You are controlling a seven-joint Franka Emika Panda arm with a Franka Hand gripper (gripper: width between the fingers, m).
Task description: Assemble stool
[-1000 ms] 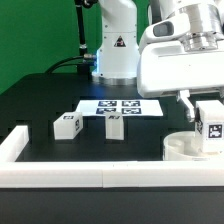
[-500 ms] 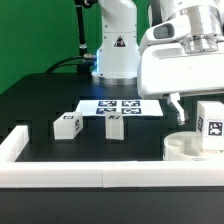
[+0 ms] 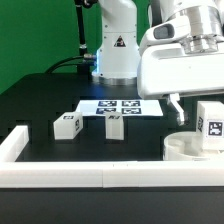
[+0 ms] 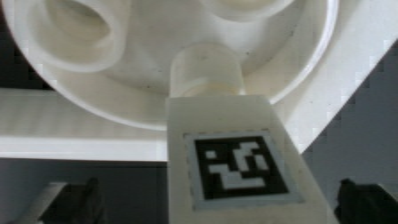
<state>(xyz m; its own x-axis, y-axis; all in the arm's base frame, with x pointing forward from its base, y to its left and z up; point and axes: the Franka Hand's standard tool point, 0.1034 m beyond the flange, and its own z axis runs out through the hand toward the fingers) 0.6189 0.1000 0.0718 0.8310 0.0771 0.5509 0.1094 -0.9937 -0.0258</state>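
Two blocky white plastic legs (image 3: 67, 125) lie loose, seen in the exterior view only. Your gripper (image 4: 217, 198) is released around a tagged third leg (image 3: 211, 124), upright on the smooth round white seat (image 3: 183, 149); its hollows show only in the wrist view.

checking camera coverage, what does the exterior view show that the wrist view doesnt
Only the exterior view: two loose legs and the marker board behind them. Only the wrist view: the hollow sockets in the round seat, up close. Both: the tagged leg standing on that seat, with the jaws open and not gripping it.
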